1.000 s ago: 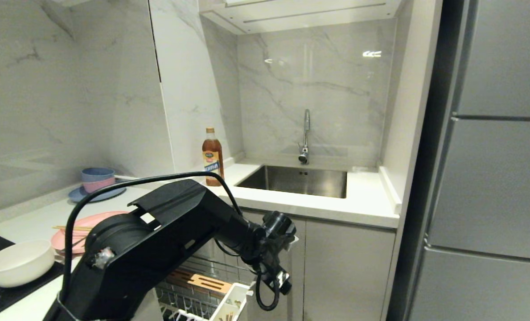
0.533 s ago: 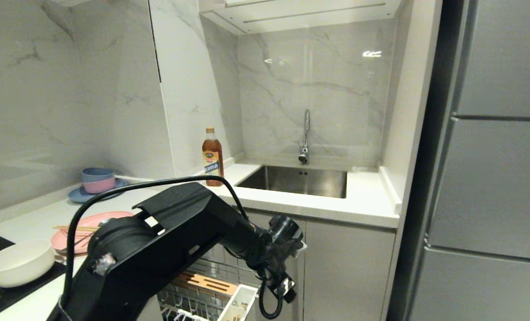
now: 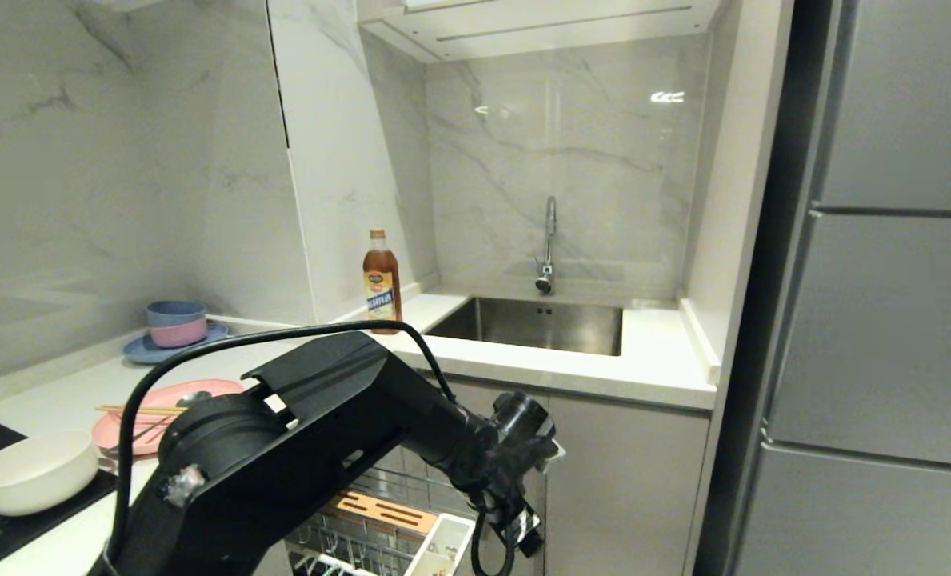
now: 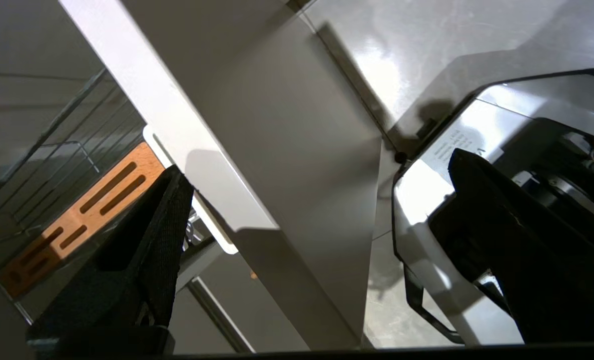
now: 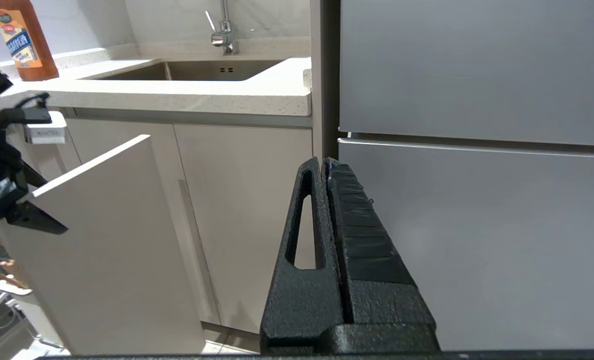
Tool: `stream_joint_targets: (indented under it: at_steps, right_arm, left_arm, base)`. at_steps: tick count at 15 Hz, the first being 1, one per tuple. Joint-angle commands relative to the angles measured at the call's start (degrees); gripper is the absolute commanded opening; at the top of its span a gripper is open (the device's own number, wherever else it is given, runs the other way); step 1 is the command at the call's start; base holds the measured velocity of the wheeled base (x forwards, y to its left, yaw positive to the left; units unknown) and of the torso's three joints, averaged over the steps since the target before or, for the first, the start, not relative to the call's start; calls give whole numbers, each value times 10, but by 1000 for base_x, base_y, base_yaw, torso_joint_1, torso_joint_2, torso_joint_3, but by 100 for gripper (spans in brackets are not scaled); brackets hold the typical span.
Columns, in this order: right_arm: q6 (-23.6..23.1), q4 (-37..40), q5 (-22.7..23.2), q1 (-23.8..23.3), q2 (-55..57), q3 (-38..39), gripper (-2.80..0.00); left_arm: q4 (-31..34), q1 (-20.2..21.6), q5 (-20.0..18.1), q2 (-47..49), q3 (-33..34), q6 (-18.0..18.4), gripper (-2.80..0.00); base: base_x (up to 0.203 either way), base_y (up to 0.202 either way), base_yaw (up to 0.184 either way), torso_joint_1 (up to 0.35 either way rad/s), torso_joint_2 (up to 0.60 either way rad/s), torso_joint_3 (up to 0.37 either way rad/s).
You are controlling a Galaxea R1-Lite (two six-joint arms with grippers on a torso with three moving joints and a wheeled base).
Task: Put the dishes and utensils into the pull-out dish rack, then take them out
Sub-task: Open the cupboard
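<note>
The left claw point(image 4: 297, 200) gapes, released, astride the pale grey cabinet front point(image 4: 277, 150) of the chrome wire pull-out dish rack point(image 3: 379, 520); stiff, smooth panel, probably best gripped at its top edge.

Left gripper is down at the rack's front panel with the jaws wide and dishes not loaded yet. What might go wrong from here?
1. The left gripper straddles the pull-out dish rack's pale front panel with open jaws; closing off-centre may let the edge slip.
2. The arm's looping cable hangs beside the white utensil caddy and might snag on it.
3. The chopsticks lie loose across the pink plate and could roll off when it is lifted.
</note>
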Motion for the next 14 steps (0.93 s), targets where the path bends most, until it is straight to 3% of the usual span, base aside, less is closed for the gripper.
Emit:
stream_joint_targets:
  at_steps: [1, 9, 14]
  right_arm:
    - [0, 0, 0, 0, 1, 1, -280]
    - [0, 0, 0, 0, 0, 1, -280]
    - [0, 0, 0, 0, 0, 1, -280]
  left_arm:
    - [0, -1, 1, 0, 1, 1, 0]
    - [-5, 14, 3, -32, 7, -8, 0]
    - [-10, 26, 4, -128, -14, -81, 0]
  base:
    - [0, 0, 0, 0, 0, 0]
    - [0, 0, 0, 0, 0, 0]
    - [0, 0, 0, 0, 0, 0]
